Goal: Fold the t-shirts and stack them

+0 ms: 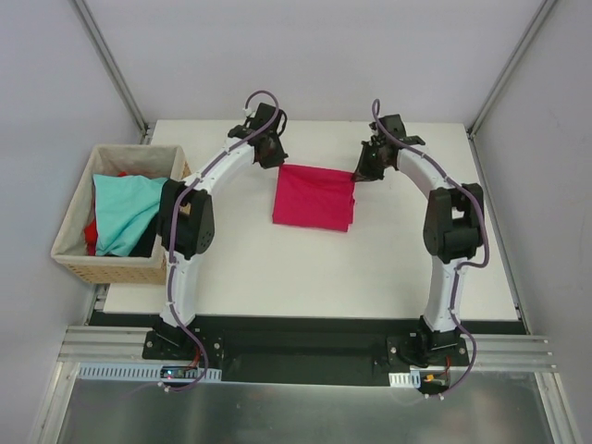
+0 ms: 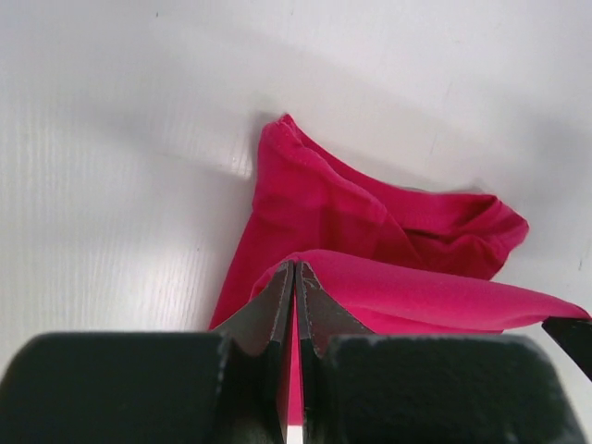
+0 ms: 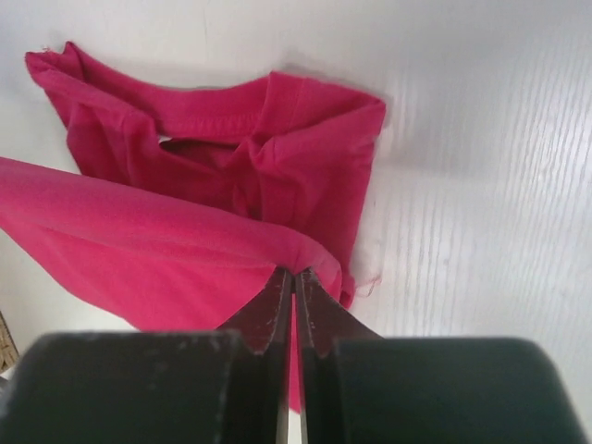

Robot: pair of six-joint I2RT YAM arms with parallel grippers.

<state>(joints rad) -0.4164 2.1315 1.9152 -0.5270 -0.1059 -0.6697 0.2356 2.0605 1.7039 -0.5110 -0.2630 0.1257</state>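
- The folded crimson-magenta cloth t-shirt (image 1: 314, 196) is lying mid-way across the white desk (image 1: 277, 268), between the two arms.
- The left gripper (image 2: 294, 270) is pinching a raised fold at the shirt's far left corner, jaws clamped together.
- The right gripper (image 3: 294, 274) is pinching the far right corner likewise.
- A light teal t-shirt (image 1: 125, 208) and a red t-shirt (image 1: 91, 233) are sitting in the woven wicker basket (image 1: 69, 254) beside the desk's left edge.
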